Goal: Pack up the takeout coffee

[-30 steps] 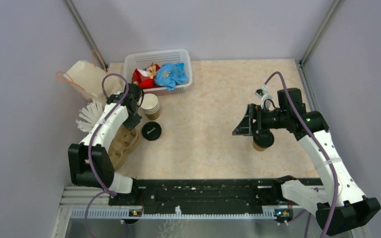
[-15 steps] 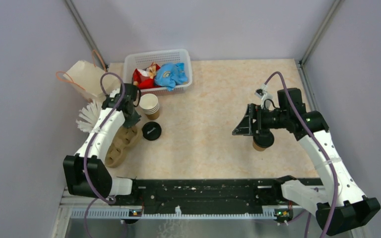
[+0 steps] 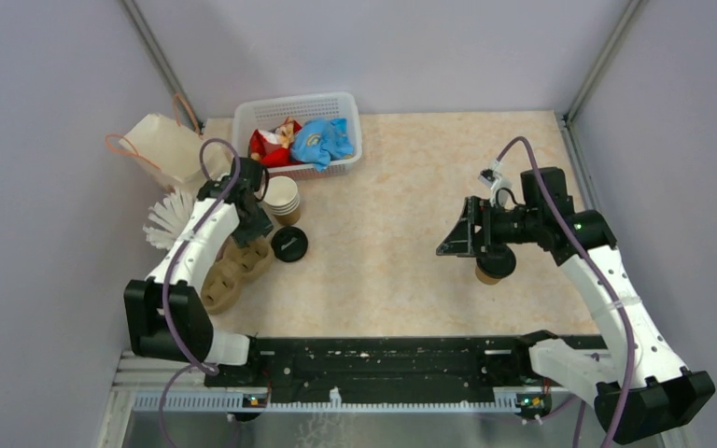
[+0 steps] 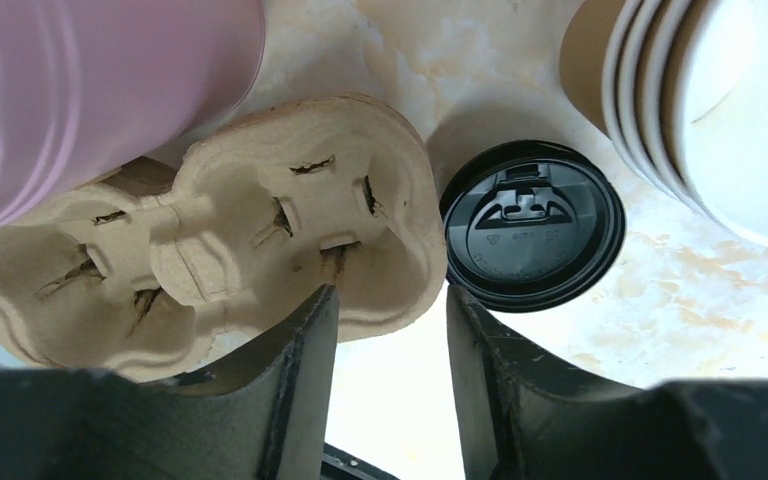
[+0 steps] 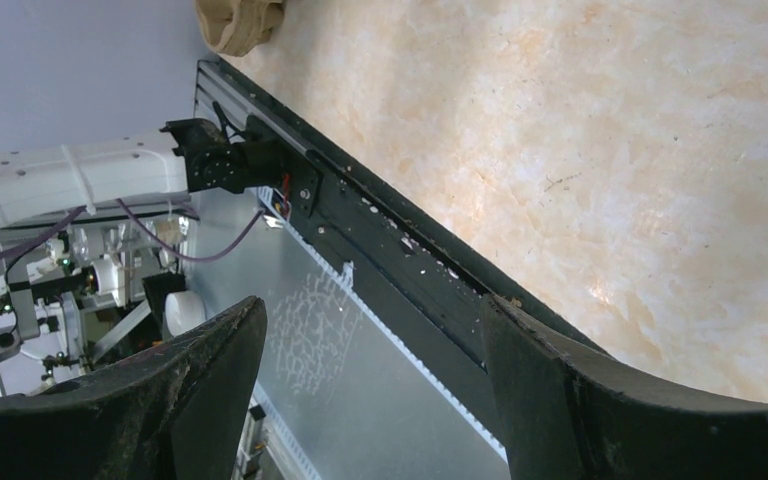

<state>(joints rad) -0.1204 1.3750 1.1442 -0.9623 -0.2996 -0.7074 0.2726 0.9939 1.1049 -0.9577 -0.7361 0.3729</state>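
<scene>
The takeout coffee (image 3: 486, 273), a small brown cup with a dark round top, stands on the table right of centre, partly hidden under my right wrist. My right gripper (image 3: 450, 241) is open and empty, pointing left just beside the cup; in the right wrist view (image 5: 370, 310) only the table and near rail show between its fingers. My left gripper (image 3: 260, 227) is open over the end of a pulp cup carrier (image 3: 233, 271). In the left wrist view (image 4: 388, 295) its left finger overlaps the carrier's rim (image 4: 290, 230) and its right finger is near a loose black lid (image 4: 532, 225).
A stack of lidless cups (image 3: 283, 198) stands behind the loose lid (image 3: 288, 245). A white basket (image 3: 345, 105) with red and blue items sits at the back. A paper bag (image 3: 161, 145) and a pink holder (image 4: 110, 90) of white utensils (image 3: 163, 221) are at the left.
My left gripper swung back and then right. The cup carrier shifted right toward the loose lid, and the lid moved slightly right. The right arm has not moved.
</scene>
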